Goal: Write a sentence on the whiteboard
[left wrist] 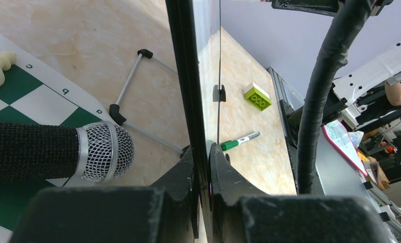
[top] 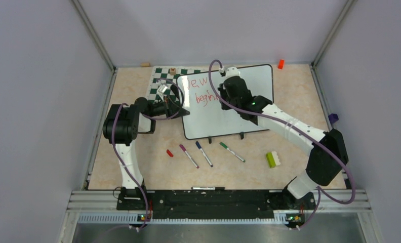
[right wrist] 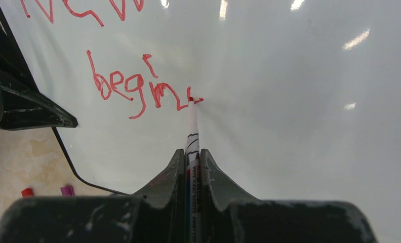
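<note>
- My right pincer is shut on the red marker. The marker's tip touches the whiteboard just ahead of the fingers.
- The sentence lies up and left of that tip: a first line, probably "New" though it is cropped, then "begin" plus a partial stroke.
- My left pincer is clamped on the board's edge, beside the writing.
- I judge the second word unfinished, with more text left to write.

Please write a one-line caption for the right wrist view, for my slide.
Right end effector holds a marker with its tip on the whiteboard, partway through the red sentence.
</note>
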Controlling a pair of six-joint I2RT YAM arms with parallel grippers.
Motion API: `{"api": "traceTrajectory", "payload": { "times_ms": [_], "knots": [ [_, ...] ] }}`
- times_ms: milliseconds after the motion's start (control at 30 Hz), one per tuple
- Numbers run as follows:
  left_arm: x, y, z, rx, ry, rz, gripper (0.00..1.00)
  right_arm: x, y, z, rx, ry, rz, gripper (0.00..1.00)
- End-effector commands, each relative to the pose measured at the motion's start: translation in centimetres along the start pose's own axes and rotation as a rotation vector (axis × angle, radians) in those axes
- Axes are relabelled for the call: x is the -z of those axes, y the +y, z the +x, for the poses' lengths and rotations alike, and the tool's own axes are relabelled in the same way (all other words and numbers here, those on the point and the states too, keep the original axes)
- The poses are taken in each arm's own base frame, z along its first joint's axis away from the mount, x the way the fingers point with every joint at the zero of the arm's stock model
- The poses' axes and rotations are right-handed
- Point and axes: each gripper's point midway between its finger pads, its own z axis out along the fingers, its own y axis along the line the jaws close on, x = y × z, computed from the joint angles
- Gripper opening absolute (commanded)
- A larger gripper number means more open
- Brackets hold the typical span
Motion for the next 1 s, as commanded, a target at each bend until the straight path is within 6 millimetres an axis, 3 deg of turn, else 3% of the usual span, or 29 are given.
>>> {"api": "traceTrajectory", "payload": {
  "times_ms": [0, 367, 967],
  "knots": [
    [0.0, -0.4, -0.8, -0.289, -0.001, 0.037, 0.00, -0.4, -0.6, -2.2, 0.002, -0.051, 0.040, 0.00],
    [0.0, -0.4, -0.8, -0.291, -0.001, 0.037, 0.00, -0.5, -1.2, -2.9, 0.004, -0.060, 0.067, 0.00],
    [0.1, -0.4, -0.8, -0.291, -0.002, 0.035, 0.00, 0.5, -2.4, -1.8, -0.004, -0.050, 0.100, 0.00]
  ]
}}
